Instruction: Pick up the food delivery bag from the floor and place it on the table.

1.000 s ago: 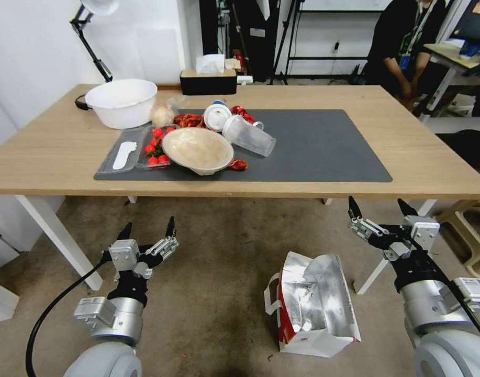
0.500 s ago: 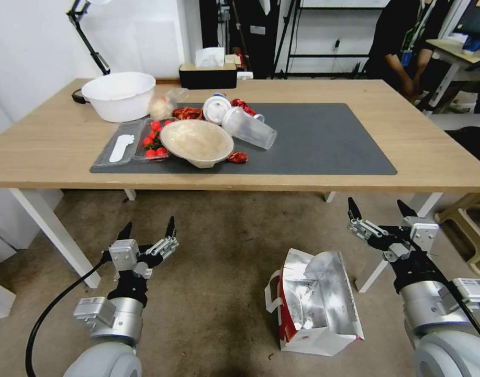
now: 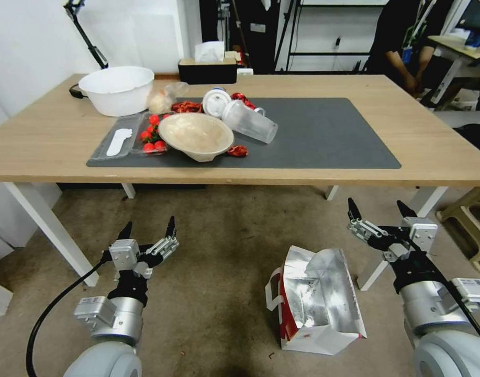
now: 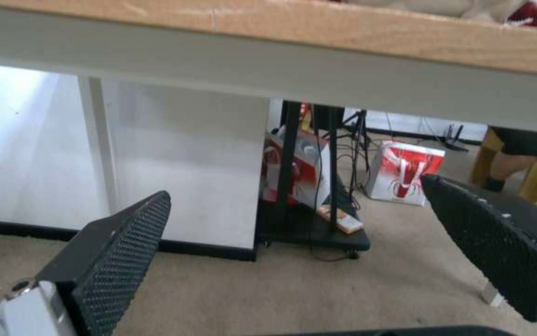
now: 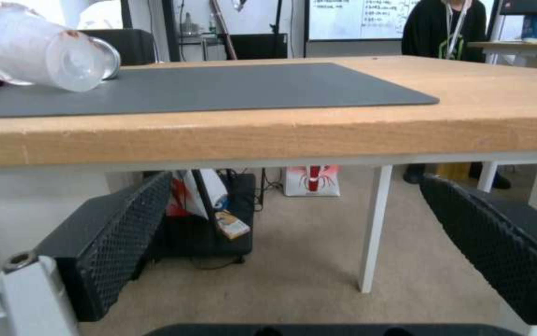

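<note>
— On the floor (image 3: 224, 251), in front of the table (image 3: 449, 157) and near its right white leg, the food delivery bag (image 3: 318, 301) is lying with its foil-lined mouth open toward you. You are seeing its red side panel and one white handle on its left side.

— So nothing is lifted yet?

— Correct. The bag is resting on the floor, no gripper is touching it. I am judging that the task is only at its beginning: the reaching, the grasp, the lift and the placing are all left for you.

— Where are the grippers?

— The right gripper (image 3: 378, 212) is hovering just beyond the bag's right upper corner, below the table edge, and its fingers are standing wide apart with nothing between them. The left gripper (image 3: 148, 228) is waiting well to the left of the bag, also spread apart and holding nothing.

— Is there room on the table?

— The right half of the dark grey mat (image 3: 323, 136) is looking free. The left half is carrying a bowl (image 3: 196, 136), a tipped plastic cup (image 3: 249, 124) and other food items, so I am thinking you should aim away from them.
</note>
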{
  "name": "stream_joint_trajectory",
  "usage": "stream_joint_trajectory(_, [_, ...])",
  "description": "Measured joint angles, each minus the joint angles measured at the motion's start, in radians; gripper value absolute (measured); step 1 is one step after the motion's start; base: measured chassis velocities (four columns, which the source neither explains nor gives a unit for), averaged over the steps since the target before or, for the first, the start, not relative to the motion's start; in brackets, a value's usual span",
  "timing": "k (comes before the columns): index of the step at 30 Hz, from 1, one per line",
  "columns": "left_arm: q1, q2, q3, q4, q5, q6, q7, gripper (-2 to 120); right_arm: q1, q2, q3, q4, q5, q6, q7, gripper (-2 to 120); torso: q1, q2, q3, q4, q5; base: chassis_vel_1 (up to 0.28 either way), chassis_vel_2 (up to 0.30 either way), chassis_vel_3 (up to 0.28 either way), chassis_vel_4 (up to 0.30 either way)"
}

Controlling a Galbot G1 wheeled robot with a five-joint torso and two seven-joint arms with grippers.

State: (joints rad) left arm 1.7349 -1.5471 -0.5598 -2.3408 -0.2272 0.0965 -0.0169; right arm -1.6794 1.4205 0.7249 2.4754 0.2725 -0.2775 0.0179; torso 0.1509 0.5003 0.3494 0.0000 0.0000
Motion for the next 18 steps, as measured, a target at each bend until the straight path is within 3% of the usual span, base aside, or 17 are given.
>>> stream_joint_trajectory(18, [-0.001,-0.001,0.002,0.005,0.000,0.000,0.001,100,0.000,-0.007,0.002,-0.001,0.000,0.000,0.000,100,-0.027,-0.077,-0.050,0.0000,0.0000,0.000,0.000,0.000,0.000])
